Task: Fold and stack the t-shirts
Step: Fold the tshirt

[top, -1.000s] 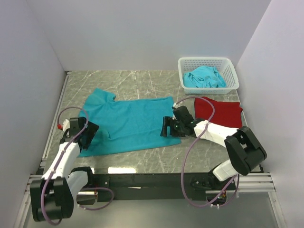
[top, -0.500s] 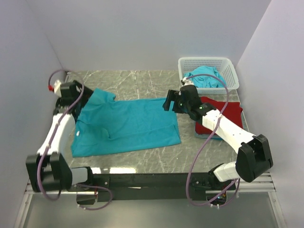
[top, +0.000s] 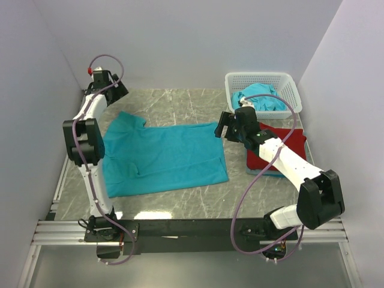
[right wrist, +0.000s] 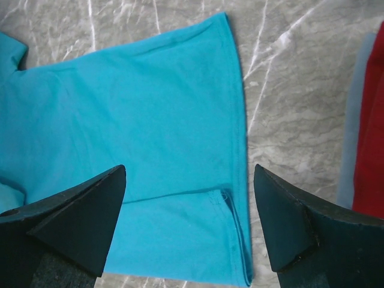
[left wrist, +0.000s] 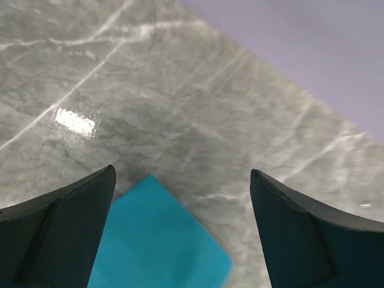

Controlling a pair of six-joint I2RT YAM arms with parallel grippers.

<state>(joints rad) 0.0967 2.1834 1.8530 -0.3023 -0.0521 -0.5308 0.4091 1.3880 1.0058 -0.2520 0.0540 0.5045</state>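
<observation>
Teal shirt (top: 162,157) lies flat mid-table, red shirt (top: 283,143) near the right edge. Left gripper (top: 120,90) at the far-left corner and right gripper (top: 224,126) over the teal shirt's edge: both spread, empty.

We look down between the left gripper (left wrist: 181,171) and its two dark fingers (left wrist: 60,234), which stand wide apart with nothing between them. Below the gap, a pointed corner of a teal t-shirt (left wrist: 159,240) lies flat on the grey marble table (left wrist: 180,90). We see a bright glare patch (left wrist: 75,122) just left of that corner, and a pale lilac wall (left wrist: 312,42) at the upper right
</observation>
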